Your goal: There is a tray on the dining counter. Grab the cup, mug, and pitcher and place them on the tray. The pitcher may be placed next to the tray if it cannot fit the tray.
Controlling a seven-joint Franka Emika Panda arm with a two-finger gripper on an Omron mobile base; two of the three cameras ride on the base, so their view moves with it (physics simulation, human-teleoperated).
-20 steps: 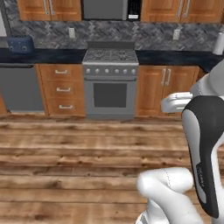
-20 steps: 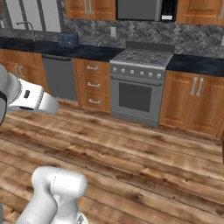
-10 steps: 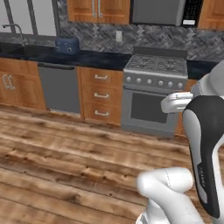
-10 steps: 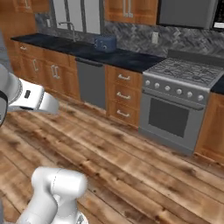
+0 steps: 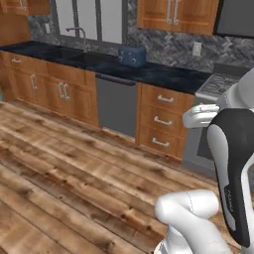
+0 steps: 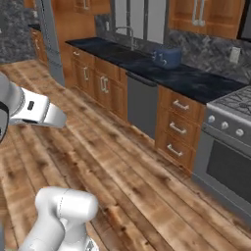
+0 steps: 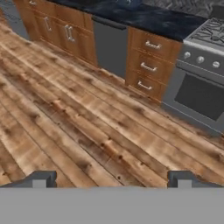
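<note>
A black marble tabletop (image 5: pixel 163 75) ran along the back wall over wooden cabinets, backed by grey herringbone tiles. A blue toaster (image 5: pixel 132 55) stood directly on it, close to the wall, just beside a sink (image 5: pixel 74 53) with a curved tap set into the same top. In the right base view the toaster (image 6: pixel 166 57) sat between the sink and the stove. Below, the wooden plank floor (image 7: pixel 78 118) spread out in front of the cabinets.

Warm brown plank floor (image 5: pixel 74 168), streaked and knotty. Orange-brown wooden cabinets (image 5: pixel 64 92) under a black counter (image 5: pixel 154 74), grey herringbone tiles (image 5: pixel 173 47) behind. Blue toaster (image 5: pixel 132 55), grey dishwasher (image 5: pixel 117 106), steel-grey stove (image 6: pixel 230 152) with dark oven window.
</note>
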